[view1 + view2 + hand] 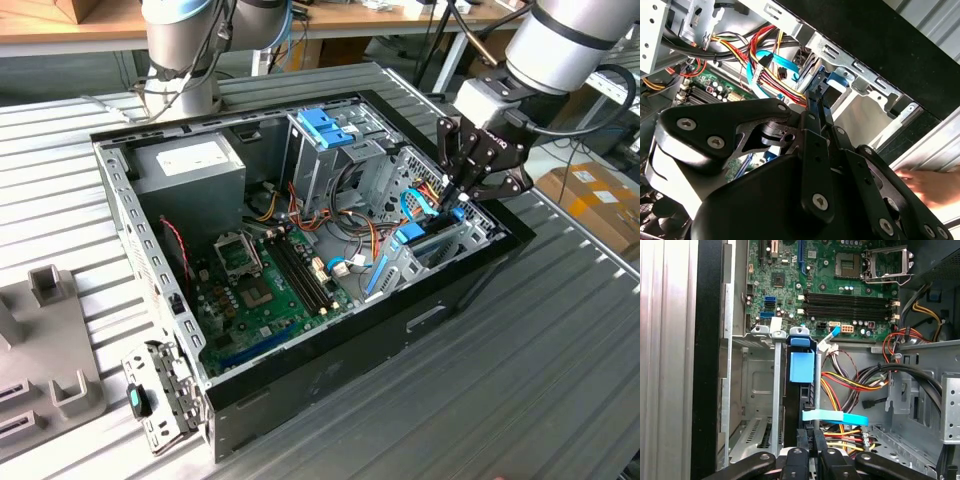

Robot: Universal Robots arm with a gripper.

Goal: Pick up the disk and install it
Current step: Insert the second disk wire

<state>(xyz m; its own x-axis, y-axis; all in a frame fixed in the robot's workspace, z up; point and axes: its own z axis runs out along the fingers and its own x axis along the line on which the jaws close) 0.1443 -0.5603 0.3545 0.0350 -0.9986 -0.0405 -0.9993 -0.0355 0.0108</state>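
At the corner of the open computer case (pixel 300 370) toward the exterior view's right, the gripper (pixel 462 198) reached down into the drive bay (pixel 455 240), a bare metal cage beside the case's black side wall. Its fingers (pixel 805 447) stood drawn close together, pinching the thin upper edge of the disk (pixel 801 367), which stood on edge in a slot of that bay. In the first wrist view the disk showed as a dark slab with a blue plastic frame, its blue tab facing the camera between two upright metal rails of the bay. The second wrist view showed the black fingers (pixel 815 130) running narrowly together toward the blue frame (pixel 832 80), with the gripper's linkage bars folded in on either side. How deep the disk sat in the slot could not be told.

A flat blue data cable (pixel 835 416) crossed just beside the fingers, and bundles of red, yellow and black wires (pixel 850 385) lay close to the bay. The green motherboard (pixel 265 290) lay flat on the case floor, well apart from the gripper. A grey power-supply box (pixel 195 170) sat in the far corner, and a tall metal cage with a blue top (pixel 325 135) stood near the middle. The case rested on a ribbed metal table (pixel 520 380). A hand (pixel 930 182) showed in the second wrist view, outside the case wall.
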